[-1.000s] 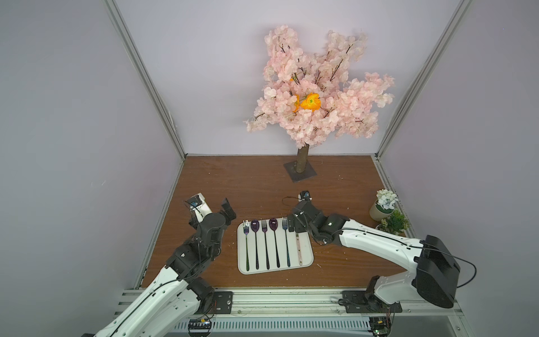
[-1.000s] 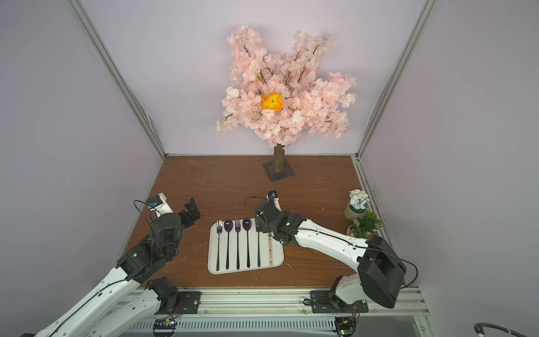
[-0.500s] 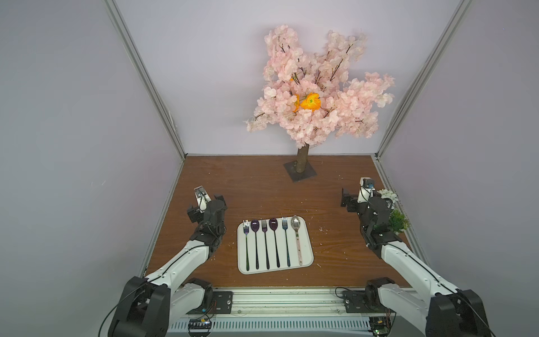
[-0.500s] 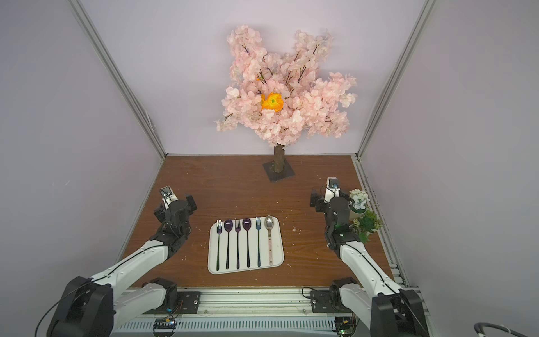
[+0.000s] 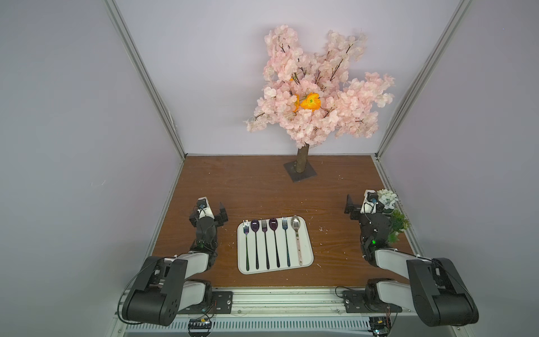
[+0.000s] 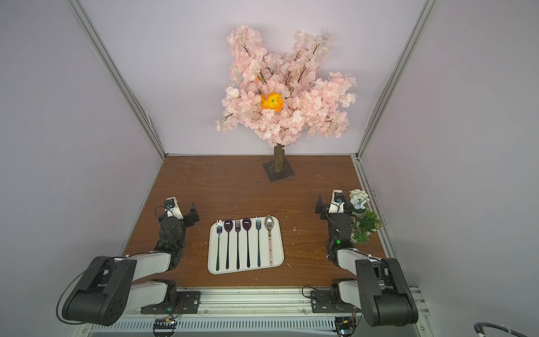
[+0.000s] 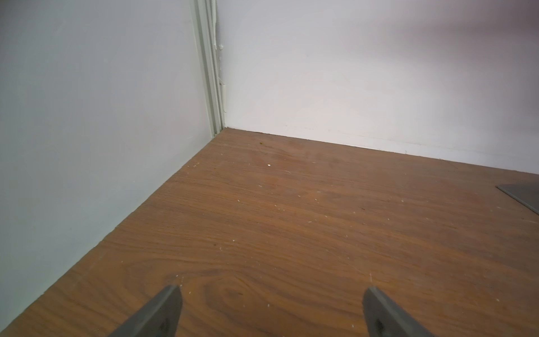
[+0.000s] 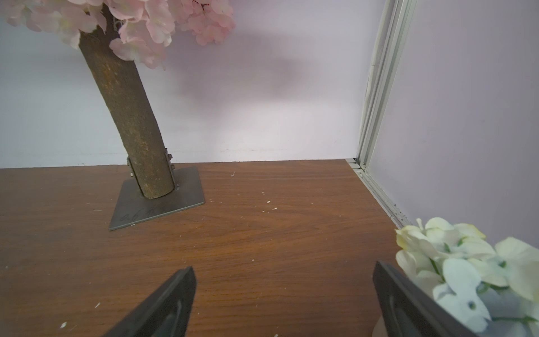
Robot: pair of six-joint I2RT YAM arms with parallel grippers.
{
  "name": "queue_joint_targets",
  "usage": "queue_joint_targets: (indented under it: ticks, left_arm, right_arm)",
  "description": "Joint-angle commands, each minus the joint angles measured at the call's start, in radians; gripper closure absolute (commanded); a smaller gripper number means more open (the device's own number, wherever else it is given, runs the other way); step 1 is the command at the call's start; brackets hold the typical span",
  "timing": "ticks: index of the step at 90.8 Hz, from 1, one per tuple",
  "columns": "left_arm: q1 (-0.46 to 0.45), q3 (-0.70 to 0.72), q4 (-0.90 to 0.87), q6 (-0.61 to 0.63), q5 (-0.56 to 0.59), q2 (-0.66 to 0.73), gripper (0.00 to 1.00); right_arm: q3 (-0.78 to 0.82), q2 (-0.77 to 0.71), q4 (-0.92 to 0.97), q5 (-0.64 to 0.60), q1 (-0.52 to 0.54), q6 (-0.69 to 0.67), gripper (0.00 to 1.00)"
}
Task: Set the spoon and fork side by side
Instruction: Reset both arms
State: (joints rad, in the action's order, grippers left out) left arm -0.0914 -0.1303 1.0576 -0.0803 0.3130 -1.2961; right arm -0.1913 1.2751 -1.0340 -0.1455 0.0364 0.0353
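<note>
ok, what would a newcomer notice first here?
The pink tree with an orange flower, at the back of the table. Then the white tray up front, forks and spoons alternating in a row. The left gripper and right gripper sit open and empty either side of it.

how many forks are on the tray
3, all on the tray: left fork at its left end, middle fork third in the row, right fork fifth. None seems hidden.

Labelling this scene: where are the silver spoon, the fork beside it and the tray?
silver spoon (image 5: 295, 224): a top view, on its bowl.
fork (image 5: 285, 227): a top view, on its tines.
tray (image 5: 305, 248): a top view, bare strip by its rim.
</note>
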Motion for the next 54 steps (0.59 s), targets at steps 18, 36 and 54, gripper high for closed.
queue_joint_targets:
  ticks: [18, 36, 54]
  left_arm:
    - [0.105, 0.073, 0.537, 0.024, -0.256, -0.255, 0.01]
    - [0.105, -0.067, 0.255, 0.022, -0.257, -0.241, 0.01]
    - [0.104, -0.078, 0.217, 0.038, -0.271, -0.233, 0.01]
  right_arm:
    - [0.026, 0.185, -0.302, 0.043, -0.009, -0.016, 0.01]
    - [-0.012, 0.258, -0.288, 0.06, -0.009, -0.018, 0.01]
    - [-0.036, 0.268, -0.264, 0.087, -0.007, -0.034, 0.01]
